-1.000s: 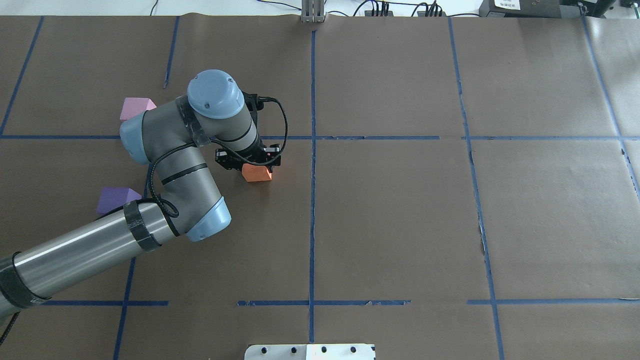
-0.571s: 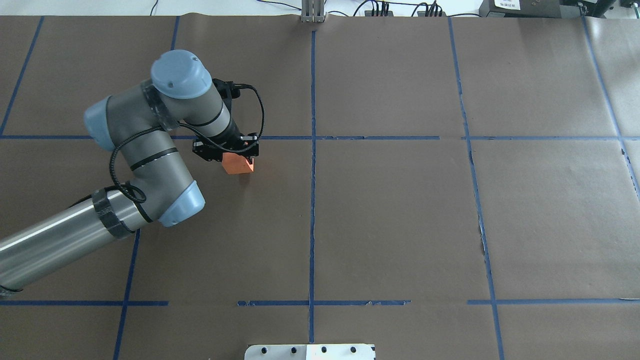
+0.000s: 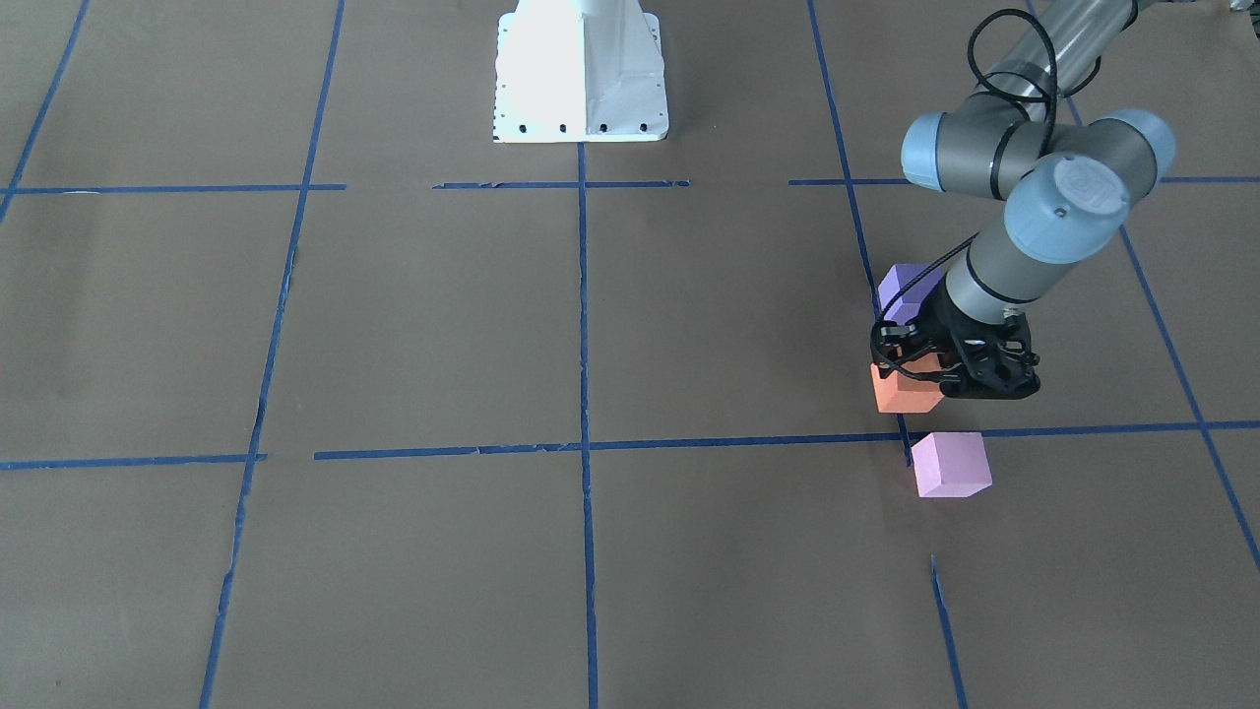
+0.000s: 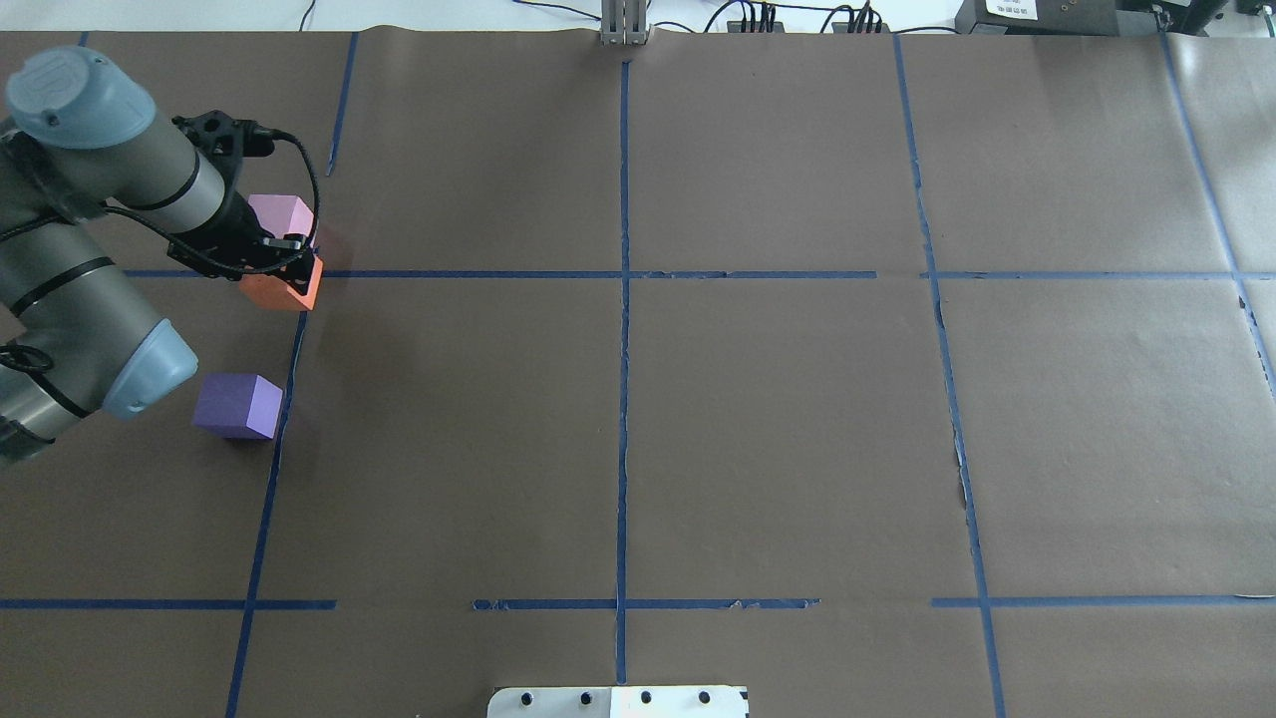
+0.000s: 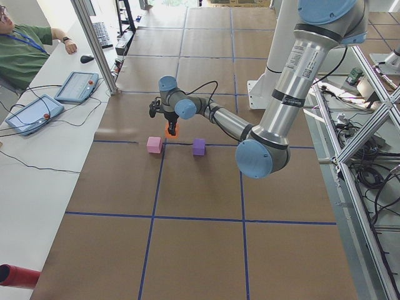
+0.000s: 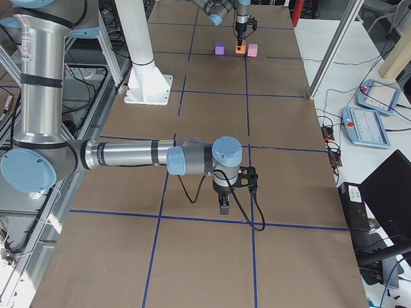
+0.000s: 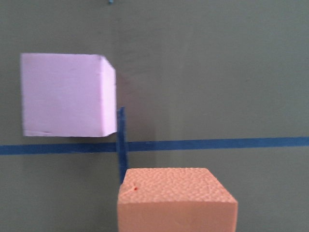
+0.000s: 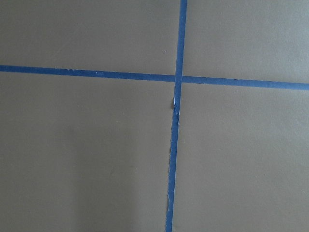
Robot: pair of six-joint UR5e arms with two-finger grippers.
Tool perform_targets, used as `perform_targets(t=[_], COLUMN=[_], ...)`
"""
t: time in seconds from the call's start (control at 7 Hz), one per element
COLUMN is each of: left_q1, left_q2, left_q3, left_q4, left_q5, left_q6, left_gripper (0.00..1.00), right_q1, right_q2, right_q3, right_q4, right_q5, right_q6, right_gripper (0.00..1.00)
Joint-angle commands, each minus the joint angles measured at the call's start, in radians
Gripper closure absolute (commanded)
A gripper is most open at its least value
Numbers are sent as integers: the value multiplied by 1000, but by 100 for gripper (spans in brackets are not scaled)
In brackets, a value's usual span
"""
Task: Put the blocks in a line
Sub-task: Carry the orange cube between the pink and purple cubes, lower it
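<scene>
My left gripper (image 4: pixel 280 271) is shut on the orange block (image 4: pixel 286 290) and holds it low over the brown paper, at a blue tape crossing. The pale pink block (image 4: pixel 282 213) lies just beyond it, with a narrow gap between them. The purple block (image 4: pixel 237 406) lies on the near side, further off. In the front-facing view the orange block (image 3: pixel 898 393) sits between the purple (image 3: pixel 904 288) and the pink (image 3: pixel 950 464). The left wrist view shows the orange block (image 7: pixel 176 200) below the pink (image 7: pixel 67 94). My right gripper (image 6: pixel 223 204) points down at bare paper; I cannot tell whether it is open or shut.
Blue tape lines (image 4: pixel 623 299) divide the brown paper into squares. The white robot base (image 3: pixel 581 74) stands at the table's near edge. A person (image 5: pixel 25 53) sits at a side bench with tablets (image 5: pixel 76 86). Cables and metal frames run along the table's edges.
My left arm has swung left and slightly away from me, carrying the orange block from near the table's middle to a spot between the pink and purple blocks.
</scene>
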Motion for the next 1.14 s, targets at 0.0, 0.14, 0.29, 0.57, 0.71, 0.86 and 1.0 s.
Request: perform_targets(t=[0.0, 0.14, 0.29, 0.57, 0.71, 0.86, 1.0], left_q1=[-7, -2, 15, 18, 12, -22, -99], left_q2=[45, 34, 31, 31, 34, 42, 39], left_q3=[14, 32, 54, 48, 20, -9, -48], left_q4=[-8, -10, -10, -5, 5, 8, 84], left_q5=[-2, -3, -3, -3, -29, -64, -64], left_q6=[57, 48, 46, 42, 46, 58, 101], left_gripper=[94, 80, 62, 0, 0, 0, 0], right_q1=[0, 0, 0, 0, 0, 0, 0], right_q2=[0, 0, 0, 0, 0, 0, 0], right_q3=[0, 0, 0, 0, 0, 0, 0], right_q4=[0, 0, 0, 0, 0, 0, 0], right_q5=[0, 0, 0, 0, 0, 0, 0], right_q6=[0, 0, 0, 0, 0, 0, 0], right_gripper=[0, 0, 0, 0, 0, 0, 0])
